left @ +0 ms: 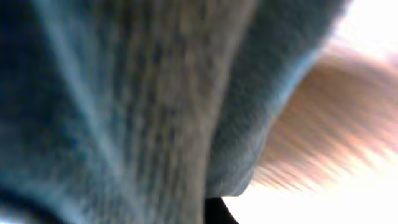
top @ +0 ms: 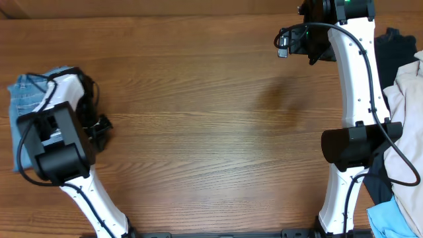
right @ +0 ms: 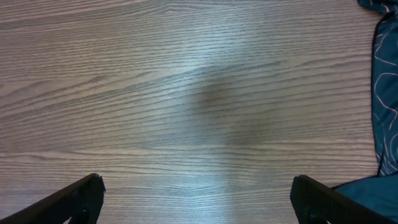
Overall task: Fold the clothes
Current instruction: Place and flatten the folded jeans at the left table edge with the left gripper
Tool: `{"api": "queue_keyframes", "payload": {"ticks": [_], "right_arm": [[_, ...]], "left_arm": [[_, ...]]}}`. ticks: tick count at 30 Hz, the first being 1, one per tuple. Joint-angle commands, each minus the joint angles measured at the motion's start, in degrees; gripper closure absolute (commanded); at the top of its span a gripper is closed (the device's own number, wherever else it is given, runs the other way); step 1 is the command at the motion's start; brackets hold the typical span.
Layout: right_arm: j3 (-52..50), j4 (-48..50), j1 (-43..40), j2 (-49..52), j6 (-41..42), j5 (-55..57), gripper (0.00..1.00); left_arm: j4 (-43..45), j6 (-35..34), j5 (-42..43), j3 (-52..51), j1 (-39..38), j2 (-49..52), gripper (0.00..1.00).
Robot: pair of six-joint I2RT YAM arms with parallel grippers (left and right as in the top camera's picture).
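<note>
Overhead: straight down on table (top: 198, 132); L wrist pressed to jeans (left: 93, 112), blurred; R wrist faces table.

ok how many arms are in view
2: left arm at the left edge, over the jeans; right arm on the right, beside a clothes pile. None seems hidden.

One jeans (top: 16, 99), two arms (top: 63, 142) (top: 357, 79), perhaps three other garments (top: 406, 112).
</note>
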Motion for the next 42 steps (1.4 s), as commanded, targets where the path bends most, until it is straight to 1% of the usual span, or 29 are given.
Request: {"api": "queue_keyframes", "payload": {"ticks": [1, 5, 9, 13, 16, 17, 20, 22, 26, 30, 33, 39, 42], "right_arm": [[0.7, 0.1, 0.1, -2.6, 0.3, -0.1, 0.0], [0.7, 0.1, 0.1, -2.6, 0.3, -0.1, 0.0], [0.7, 0.1, 0.1, -2.6, 0.3, -0.1, 0.0], [0.7, 0.1, 0.1, -2.6, 0.3, -0.1, 0.0], [0.7, 0.1, 0.1, -2.6, 0.3, -0.1, 0.0], [0.7, 0.1, 0.1, -2.6, 0.3, -0.1, 0.0], [0.7, 0.1, 0.1, -2.6, 0.3, -0.1, 0.0], [0.7, 0.1, 0.1, -2.6, 0.3, -0.1, 0.0], [0.7, 0.1, 0.1, -2.6, 0.3, -0.1, 0.0], [0.7, 0.1, 0.1, -2.6, 0.3, -0.1, 0.0], [0.7, 0.1, 0.1, -2.6, 0.3, -0.1, 0.0], [0.7, 0.1, 0.1, -2.6, 0.3, -0.1, 0.0], [0.7, 0.1, 0.1, -2.6, 0.3, -0.1, 0.0]], "left_arm": [[1.1, -2.2, -3.5, -0.6, 5.4, -3.9, 0.96], [2.9, -1.7, -2.3, -0.6, 6.3, -8.6, 0.96], [4.3, -0.8, -1.9, -0.7, 4.1, -15.3, 0.96], [4.8, -3.4, -2.4, -0.7, 3.8, -22.5, 0.96], [3.1, -8.8, -8.0, -0.9, 5.6, -25.4, 0.96], [1.6, -13.5, -10.4, -1.2, 7.4, -25.7, 0.96], [1.7, -18.7, -10.8, -3.2, 11.6, -25.7, 0.96], [3.9, -19.1, -9.3, -5.2, 14.1, -25.7, 0.96], [12.2, -16.5, -6.1, -12.1, 19.7, -25.5, 0.96], [21.5, -16.5, -5.0, -17.6, 23.6, -25.4, 0.96], [27.7, -15.6, -5.0, -19.3, 24.3, -25.3, 0.9], [33.1, -15.7, -6.8, -20.0, 24.4, -23.3, 0.91], [34.8, -15.6, -7.3, -20.0, 24.8, -20.7, 0.95]]}}
